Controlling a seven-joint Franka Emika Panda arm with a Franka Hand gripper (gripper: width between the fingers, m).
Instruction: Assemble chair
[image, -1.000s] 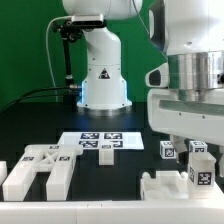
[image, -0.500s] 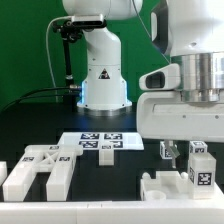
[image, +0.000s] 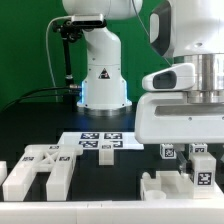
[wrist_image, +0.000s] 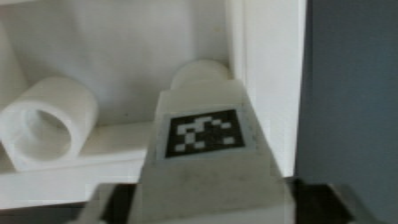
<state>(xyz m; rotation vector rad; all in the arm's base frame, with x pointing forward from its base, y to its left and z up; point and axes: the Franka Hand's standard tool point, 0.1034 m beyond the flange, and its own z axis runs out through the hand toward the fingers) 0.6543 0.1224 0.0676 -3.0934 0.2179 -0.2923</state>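
Note:
In the wrist view my gripper (wrist_image: 217, 208) is still open around an upright white post (wrist_image: 210, 110) that carries a black-and-white tag; the dark fingers (wrist_image: 118, 204) are on both of its sides. Beside the post a round white peg (wrist_image: 50, 120) lies in the corner of a white chair piece (wrist_image: 267, 50). In the exterior view the big white hand (image: 180, 118) hangs over the tagged posts (image: 200, 168) and a white block (image: 160, 186) at the right front, and one of its dark fingers shows below it. Two slotted white blocks (image: 40, 170) lie at the left front.
The marker board (image: 100, 141) lies flat at the table's middle, in front of the robot base (image: 102, 80). A green wall stands behind. A cable runs along the table at the exterior view's left.
The hand has turned almost in place over the right-hand parts. The loose parts on the table have not moved.

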